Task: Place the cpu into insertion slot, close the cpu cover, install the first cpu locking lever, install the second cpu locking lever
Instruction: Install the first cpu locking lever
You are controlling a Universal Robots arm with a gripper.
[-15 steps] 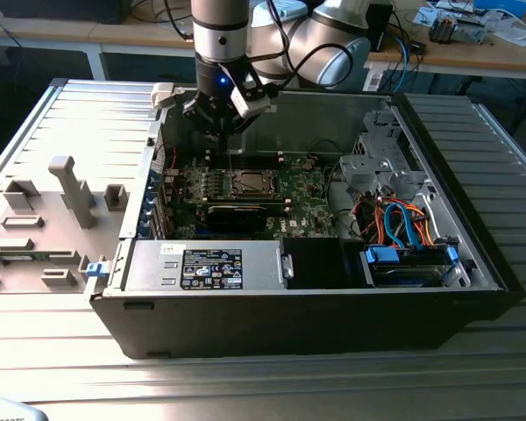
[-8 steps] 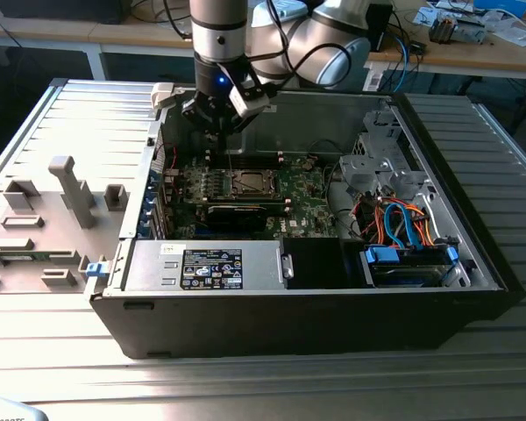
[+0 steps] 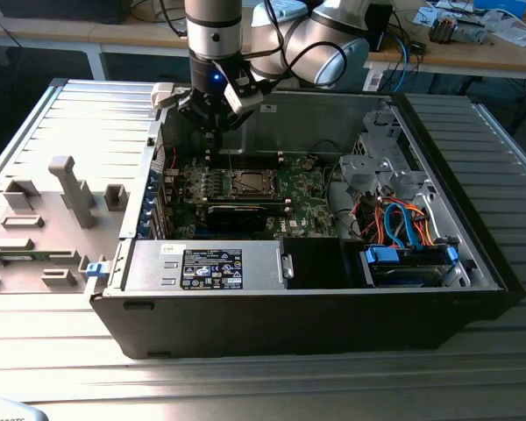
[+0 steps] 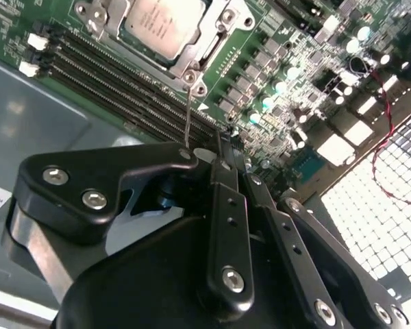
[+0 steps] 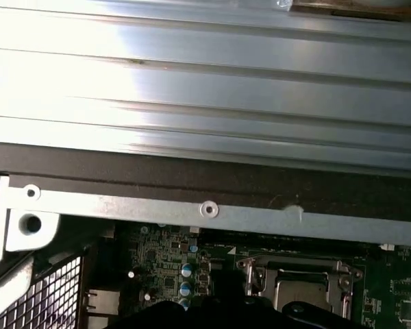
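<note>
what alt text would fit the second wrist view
A black gripper hangs over a green motherboard, its fingers close together by a thin metal lever. Beyond it the cpu sits in the insertion slot under the silver cpu cover.

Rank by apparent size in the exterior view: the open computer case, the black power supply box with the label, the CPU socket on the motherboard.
1. Computer case, by far the largest.
2. Power supply box, along the case's near wall.
3. CPU socket, smallest; it sits farther from the camera, but the gap looks too big to blame on that.
</note>
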